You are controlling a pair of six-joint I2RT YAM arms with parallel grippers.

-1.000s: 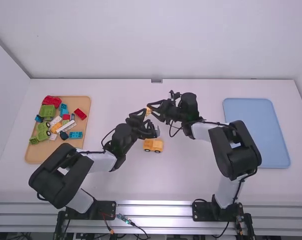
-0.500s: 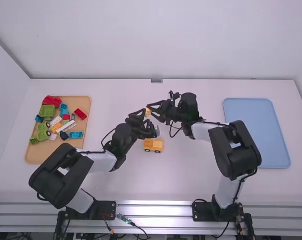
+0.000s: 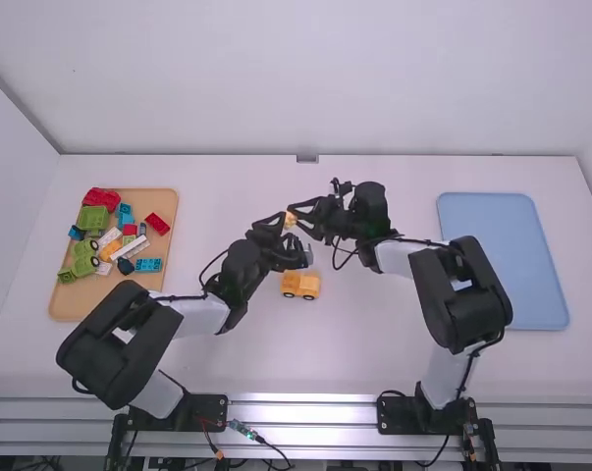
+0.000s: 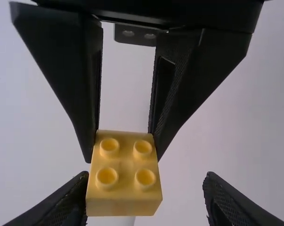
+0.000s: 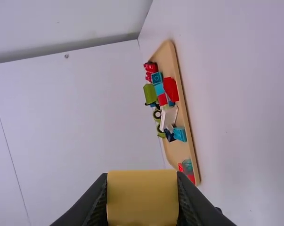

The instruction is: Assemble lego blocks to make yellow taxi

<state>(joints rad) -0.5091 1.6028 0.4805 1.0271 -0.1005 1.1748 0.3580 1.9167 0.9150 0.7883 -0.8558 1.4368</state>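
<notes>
Before closing, the left gripper (image 4: 146,179), its fingers wide apart with nothing gripped, would do well to centre on the yellow block (image 4: 125,164), which sits nearer one of its fingers; an even squeeze on the plain sides, clear of the studs, should keep it from twisting. The right gripper (image 5: 142,176) has that block pinched between its fingertips above the table (image 3: 374,339), and it should hold firm until the other has a sure grip, then let go and back straight off. This looks like a handover or a regrip for setting the piece on the yellow car (image 3: 300,285). The block's studded face, four studs and roughly square, points at the left wrist camera, so it gives no clear long axis. The car stands upright on the table, its long axis running left to right, a wheeled side facing the arms' bases; which end is its front, I cannot tell.
</notes>
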